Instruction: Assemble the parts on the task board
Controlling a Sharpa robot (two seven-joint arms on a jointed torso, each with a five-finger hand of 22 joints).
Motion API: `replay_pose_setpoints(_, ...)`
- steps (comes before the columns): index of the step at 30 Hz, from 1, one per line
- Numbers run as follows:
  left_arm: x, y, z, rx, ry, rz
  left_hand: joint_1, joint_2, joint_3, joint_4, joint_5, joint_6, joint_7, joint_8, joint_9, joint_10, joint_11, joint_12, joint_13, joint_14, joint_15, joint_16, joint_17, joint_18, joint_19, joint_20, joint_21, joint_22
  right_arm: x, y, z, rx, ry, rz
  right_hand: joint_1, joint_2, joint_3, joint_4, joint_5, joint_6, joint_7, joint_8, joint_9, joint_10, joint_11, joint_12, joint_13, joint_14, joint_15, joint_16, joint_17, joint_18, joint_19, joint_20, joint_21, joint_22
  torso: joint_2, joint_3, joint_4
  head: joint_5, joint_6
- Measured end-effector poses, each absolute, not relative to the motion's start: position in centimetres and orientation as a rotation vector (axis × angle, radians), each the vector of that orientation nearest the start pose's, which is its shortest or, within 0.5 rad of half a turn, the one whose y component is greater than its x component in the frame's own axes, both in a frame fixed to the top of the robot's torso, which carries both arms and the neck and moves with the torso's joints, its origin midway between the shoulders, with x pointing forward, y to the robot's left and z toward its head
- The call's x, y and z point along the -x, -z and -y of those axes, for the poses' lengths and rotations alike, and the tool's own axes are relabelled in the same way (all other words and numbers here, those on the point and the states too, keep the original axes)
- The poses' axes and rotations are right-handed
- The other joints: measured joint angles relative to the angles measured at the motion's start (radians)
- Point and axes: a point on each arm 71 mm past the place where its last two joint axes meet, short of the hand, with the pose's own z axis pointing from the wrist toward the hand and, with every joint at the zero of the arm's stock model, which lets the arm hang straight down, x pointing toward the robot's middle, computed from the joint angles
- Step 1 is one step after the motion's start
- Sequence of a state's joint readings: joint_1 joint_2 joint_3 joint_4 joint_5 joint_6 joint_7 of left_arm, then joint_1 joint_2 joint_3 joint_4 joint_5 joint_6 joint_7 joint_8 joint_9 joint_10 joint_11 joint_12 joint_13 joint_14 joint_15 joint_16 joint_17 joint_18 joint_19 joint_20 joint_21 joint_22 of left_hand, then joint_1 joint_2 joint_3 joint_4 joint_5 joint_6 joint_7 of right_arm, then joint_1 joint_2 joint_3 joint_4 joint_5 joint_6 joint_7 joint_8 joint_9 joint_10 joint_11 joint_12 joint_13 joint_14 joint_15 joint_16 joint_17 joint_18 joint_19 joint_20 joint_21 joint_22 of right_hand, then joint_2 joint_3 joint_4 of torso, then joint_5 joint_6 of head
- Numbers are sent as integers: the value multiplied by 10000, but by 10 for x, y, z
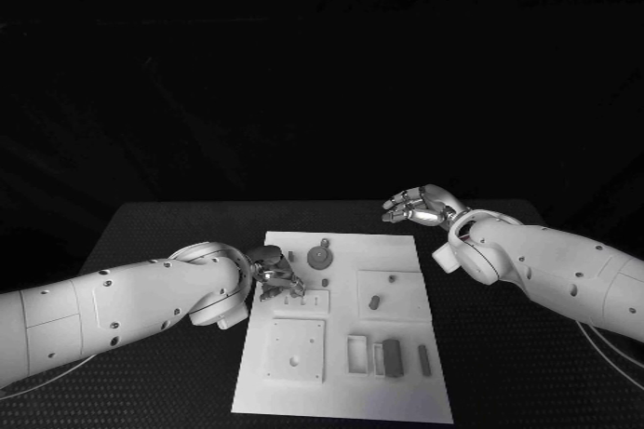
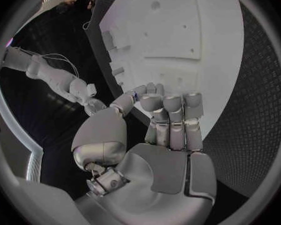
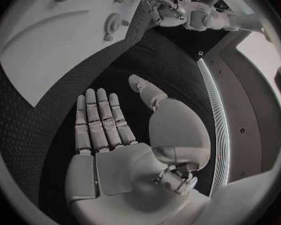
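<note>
Parts are lying scattered across the task board, so most assembly seems left; left hand is curling over it, grip unclear, right hand is hovering empty, fingers apart.

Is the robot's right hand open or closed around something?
Open. The right hand holds nothing; its fingers lie straight and apart above the black table.

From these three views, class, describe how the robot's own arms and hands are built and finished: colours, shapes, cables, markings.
Both arms are smooth, rounded white shells dotted with small dark screw holes, and thin pale cables trail beneath them. The left hand and right hand are silver metal, with segmented fingers, flat palm plates, a bulbous thumb base and exposed joint hardware at the wrist.
</note>
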State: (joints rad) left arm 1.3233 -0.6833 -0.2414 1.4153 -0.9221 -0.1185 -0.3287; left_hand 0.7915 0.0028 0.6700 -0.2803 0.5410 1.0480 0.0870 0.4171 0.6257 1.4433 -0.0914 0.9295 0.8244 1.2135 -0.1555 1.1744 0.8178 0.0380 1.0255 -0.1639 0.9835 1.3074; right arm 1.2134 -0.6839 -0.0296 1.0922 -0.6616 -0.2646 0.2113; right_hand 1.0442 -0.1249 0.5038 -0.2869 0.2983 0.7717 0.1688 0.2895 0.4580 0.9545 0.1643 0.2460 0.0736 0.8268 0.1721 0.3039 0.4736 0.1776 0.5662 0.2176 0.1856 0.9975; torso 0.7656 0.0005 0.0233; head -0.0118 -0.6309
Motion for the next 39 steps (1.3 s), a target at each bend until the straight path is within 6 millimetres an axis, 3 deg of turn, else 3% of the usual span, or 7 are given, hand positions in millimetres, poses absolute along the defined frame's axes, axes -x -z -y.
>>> replay_pose_setpoints(9, -497, 229, -159, 1862, 6035, -21740, -236, 48, 46, 41, 13, 3, -3, 251, 119, 57, -65, 67, -139, 22, -16, 105, -55, 3, 0, 0, 0, -1, -559, 195, 248, -5459, -10054, -16132, 0, 0, 0, 0, 159, 1, 0, 0, -40, 36, 36, -121, -38, 5, 65, 0, -60, 1, 0, 0, -40, 9, 2, -10, -3, 9, -38)
replay_pose_setpoints(13, -497, 230, -153, 1202, 5815, -21956, -320, 108, 144, -51, 762, 8, -8, 391, 180, 69, -77, 134, -220, 90, -7, 183, -99, 2, 0, 0, 0, -1, -559, 196, 246, -5414, -10054, -16162, 0, 0, 0, 0, 502, -44, 45, 0, -85, 71, 72, -256, -43, -34, 105, 0, -121, 0, -1, 0, -134, 60, 1, -9, -4, 16, -54)
replay_pose_setpoints(16, -498, 231, -151, 922, 5663, -22041, -369, 157, 156, -63, 874, 8, -8, 429, 190, 69, -77, 184, -247, 106, 2, 252, -110, 2, 0, 0, 0, 1, -559, 196, 245, -5399, -10044, -16175, 0, 0, 0, 0, 731, -44, 45, 37, -104, 71, 72, -305, -53, -35, 106, 0, -161, 0, -24, 22, -138, 94, -3, -8, -8, 31, -73)
replay_pose_setpoints(23, -501, 232, -146, 390, 5285, -22122, -444, 233, 195, -105, 1017, 8, -8, 625, 241, 111, -120, 360, -282, 201, 20, 385, -119, 1, 0, 0, 80, 7, -559, 196, 245, -5380, -10005, -16208, 0, 0, 0, 0, 1084, -44, 45, 37, -155, 143, 71, -411, -52, -36, 106, 0, -230, 1, -27, 25, -215, 170, -12, -7, 8, 35, -91)
replay_pose_setpoints(39, -504, 232, -140, -253, 4840, -22089, -575, 308, 203, -109, 1067, 8, -8, 925, 307, 120, -129, 872, -322, 241, 45, 764, -163, 1, 23, -23, 303, 5, -560, 196, 243, -5363, -9959, -16241, 0, 0, 1, 0, 1355, -44, 45, 86, -211, 178, 107, -540, -51, -105, 172, -38, -305, 1, -58, 55, -312, 277, -11, -10, 0, 105, -24)
